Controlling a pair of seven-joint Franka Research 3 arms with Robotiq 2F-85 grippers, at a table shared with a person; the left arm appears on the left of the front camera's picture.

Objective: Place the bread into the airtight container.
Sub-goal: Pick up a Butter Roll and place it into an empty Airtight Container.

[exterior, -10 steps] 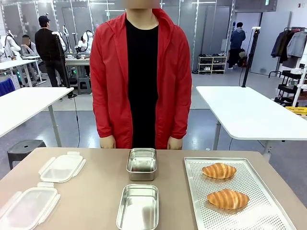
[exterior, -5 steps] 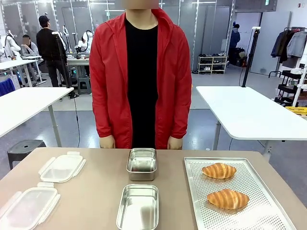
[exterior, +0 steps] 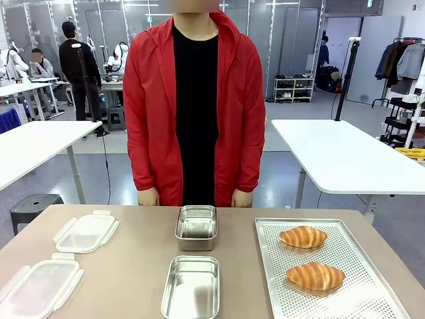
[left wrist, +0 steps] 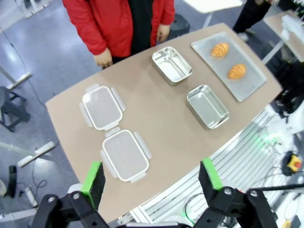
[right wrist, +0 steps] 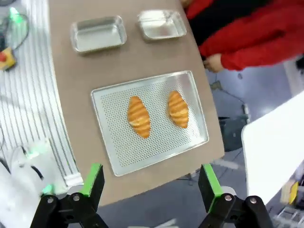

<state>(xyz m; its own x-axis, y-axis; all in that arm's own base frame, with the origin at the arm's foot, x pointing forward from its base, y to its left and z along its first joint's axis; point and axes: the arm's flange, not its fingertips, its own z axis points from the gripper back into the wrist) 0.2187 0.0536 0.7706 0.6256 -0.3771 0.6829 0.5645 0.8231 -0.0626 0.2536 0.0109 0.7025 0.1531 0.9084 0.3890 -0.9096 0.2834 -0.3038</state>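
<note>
Two golden bread rolls lie on a perforated metal tray (exterior: 358,292) at the right of the table: a far bread roll (exterior: 303,236) and a near bread roll (exterior: 315,276). Two empty steel containers stand in the middle, the far container (exterior: 196,227) and the near container (exterior: 191,287). From high above, the right wrist view takes in the two bread rolls (right wrist: 138,116) (right wrist: 178,109) and both containers (right wrist: 98,33) (right wrist: 161,23). My right gripper (right wrist: 149,183) is open with nothing between its fingers. My left gripper (left wrist: 151,178) is open too, high over the table's near edge.
Two clear plastic lids (exterior: 85,232) (exterior: 38,288) lie at the table's left, and the left wrist view catches both lids (left wrist: 102,108) (left wrist: 125,155). A person in a red jacket (exterior: 196,113) stands at the far edge, hands (exterior: 149,197) resting by the table. White tables stand behind.
</note>
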